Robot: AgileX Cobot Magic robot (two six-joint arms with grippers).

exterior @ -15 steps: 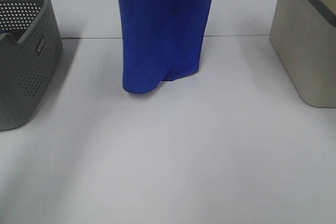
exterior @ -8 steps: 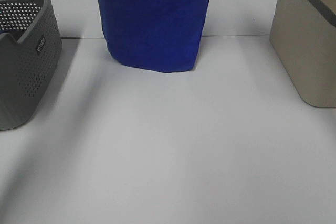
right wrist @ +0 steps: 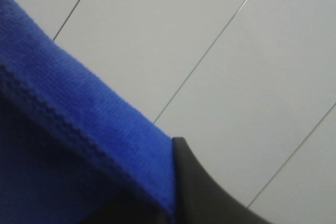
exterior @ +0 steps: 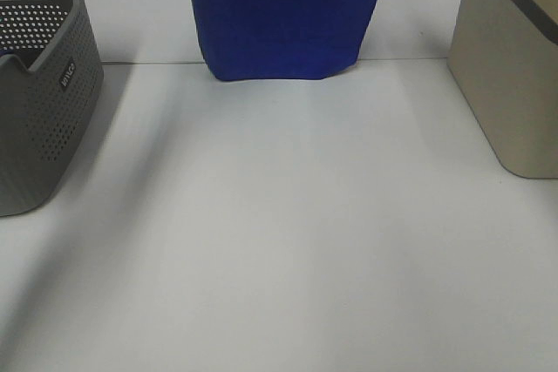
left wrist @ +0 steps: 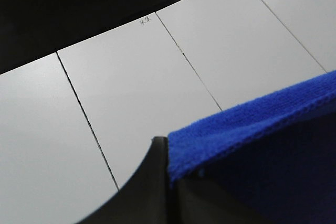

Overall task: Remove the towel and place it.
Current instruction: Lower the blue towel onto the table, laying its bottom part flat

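1. The towel (exterior: 285,15) hangs as a flat blue sheet over the far middle of the table (exterior: 279,241). Its top edge is out of the high view. The lower hem is level and no cloth is pooled on the surface. It looks to hang free, but we cannot tell for sure whether the hem brushes the table.
2. The left gripper (left wrist: 167,174) has its jaws closed on one top corner of the towel, and the hem comes straight out of the pinch.
3. The right gripper (right wrist: 173,195) is likewise clamped on the hem at the other top corner.
4. A grey perforated basket (exterior: 39,102) stands at the left edge and a beige bin (exterior: 514,84) at the right. The towel is between them, well apart from both.
5. Step in hand, as we read it: the removal looks done, and the towel is spread in the air between both arms, not yet placed.
6. Next move, in our judgement:
   - Lower both arms together, keeping the corners level and apart so the sheet does not sag or fold.
   - Let the lower hem land first, then lay the rest out over bare table.
   - Open the jaws only once the cloth is supported.
   - The task names no spot; the open table seems likeliest.
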